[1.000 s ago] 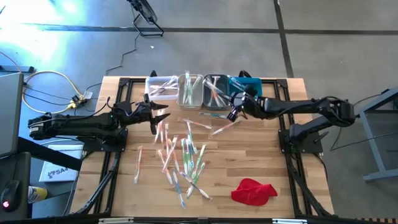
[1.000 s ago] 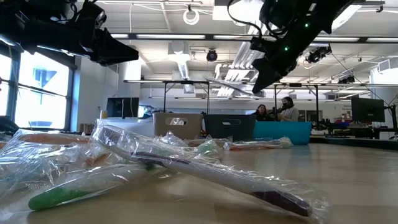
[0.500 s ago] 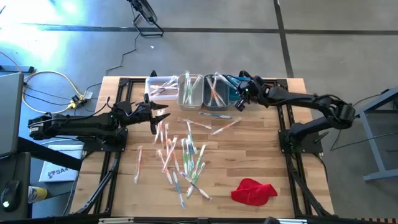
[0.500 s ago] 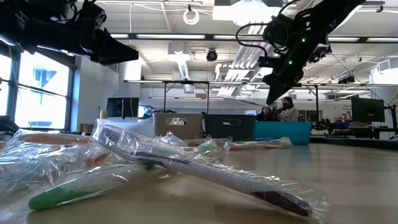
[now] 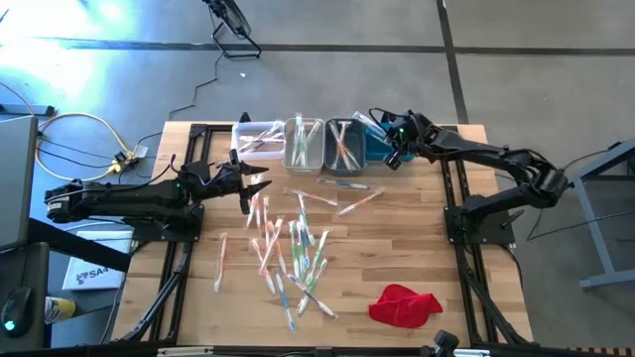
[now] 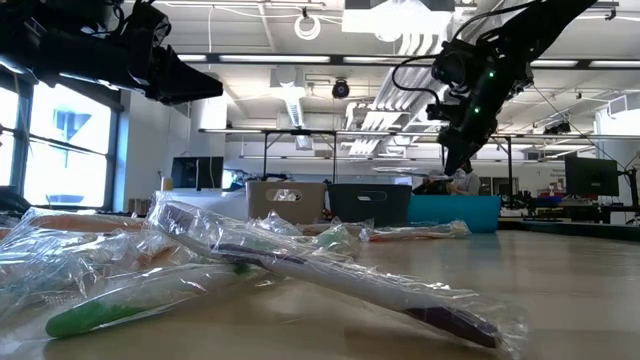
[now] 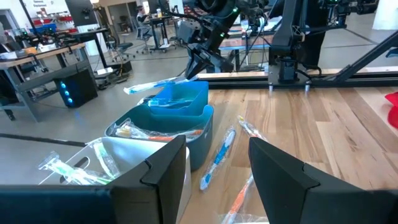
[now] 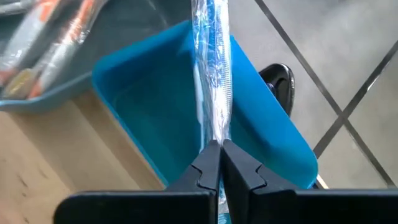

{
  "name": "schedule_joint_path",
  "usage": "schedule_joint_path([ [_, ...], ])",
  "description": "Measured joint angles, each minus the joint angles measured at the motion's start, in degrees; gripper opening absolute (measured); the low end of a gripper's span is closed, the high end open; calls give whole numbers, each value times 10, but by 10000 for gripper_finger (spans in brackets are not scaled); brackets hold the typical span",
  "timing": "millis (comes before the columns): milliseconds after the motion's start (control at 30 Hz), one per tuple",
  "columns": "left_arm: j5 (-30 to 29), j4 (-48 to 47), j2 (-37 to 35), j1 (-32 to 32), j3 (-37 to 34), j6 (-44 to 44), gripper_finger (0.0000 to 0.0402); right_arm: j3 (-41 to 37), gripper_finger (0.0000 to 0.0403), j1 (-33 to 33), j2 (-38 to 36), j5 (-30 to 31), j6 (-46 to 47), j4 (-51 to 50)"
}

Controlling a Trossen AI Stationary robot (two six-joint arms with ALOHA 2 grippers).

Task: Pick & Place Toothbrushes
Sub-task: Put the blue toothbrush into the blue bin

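Glossy crinkled wrappers (image 6: 330,270), wood table (image 5: 417,248)

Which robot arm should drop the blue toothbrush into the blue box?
The right arm. Its right gripper is shut on the wrapped blue toothbrush, right above the blue bin. The left gripper hovers open beside the loose toothbrush pile.

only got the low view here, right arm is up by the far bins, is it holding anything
Observer: Yes. The right gripper is shut on a blue wrapped toothbrush.
Operator: over which bin
Observer: Above the blue bin, last in the row on the right arm's side.
Operator: left arm doing anything
Observer: The left gripper is open and empty, beside the loose toothbrushes.
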Motion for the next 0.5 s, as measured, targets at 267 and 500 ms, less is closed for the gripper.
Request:
schedule_joint_path([
  [267, 0, 0, 0, 0, 0, 0, 171, 0, 3, -51, 0, -25, -3, -28],
  [500, 0, 0, 0, 0, 0, 0, 171, 0, 3, -84, 0, -61, -27, -62],
])
